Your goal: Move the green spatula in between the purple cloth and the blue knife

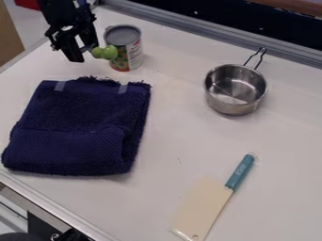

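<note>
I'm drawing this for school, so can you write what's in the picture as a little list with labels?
Cloth: purple, folded, on the left
Knife: blue handle, pale blade, bottom right
Pot: shiny metal, upper right
Can: standing, upper left
Green thing: lumpy, by the can; can't tell what it is
Gripper: black, next to the green thing
</note>
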Robot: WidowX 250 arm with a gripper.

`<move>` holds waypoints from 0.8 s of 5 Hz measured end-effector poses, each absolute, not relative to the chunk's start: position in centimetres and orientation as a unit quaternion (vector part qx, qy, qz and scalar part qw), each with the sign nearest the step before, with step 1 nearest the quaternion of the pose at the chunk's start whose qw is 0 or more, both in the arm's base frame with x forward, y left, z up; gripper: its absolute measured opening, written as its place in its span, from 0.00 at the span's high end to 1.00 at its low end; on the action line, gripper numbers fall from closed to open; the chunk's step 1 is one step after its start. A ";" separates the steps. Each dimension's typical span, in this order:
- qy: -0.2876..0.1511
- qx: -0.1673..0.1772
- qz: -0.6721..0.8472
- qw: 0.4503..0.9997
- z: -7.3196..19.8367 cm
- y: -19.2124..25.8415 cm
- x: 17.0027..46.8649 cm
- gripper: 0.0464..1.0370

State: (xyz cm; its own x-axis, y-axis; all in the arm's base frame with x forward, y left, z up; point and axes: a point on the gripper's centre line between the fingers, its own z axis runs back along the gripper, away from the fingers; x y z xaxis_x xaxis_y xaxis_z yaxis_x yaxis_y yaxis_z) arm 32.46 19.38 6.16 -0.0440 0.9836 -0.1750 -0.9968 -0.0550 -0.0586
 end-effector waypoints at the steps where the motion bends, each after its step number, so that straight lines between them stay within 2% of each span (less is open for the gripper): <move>1: 0.076 -0.079 0.653 0.749 8.0 16.3 31.0 0.43; 2: 0.032 -0.082 0.547 0.833 9.1 10.8 30.2 0.43; 3: -0.008 -0.100 0.430 0.897 8.2 5.4 29.8 0.43; 4: -0.020 -0.120 0.320 0.940 7.4 2.4 29.7 0.43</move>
State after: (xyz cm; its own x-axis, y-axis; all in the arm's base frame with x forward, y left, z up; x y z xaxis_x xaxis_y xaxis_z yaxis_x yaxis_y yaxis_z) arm 29.71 2.40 7.36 0.7944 0.6061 -0.0391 -0.5965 0.7665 -0.2382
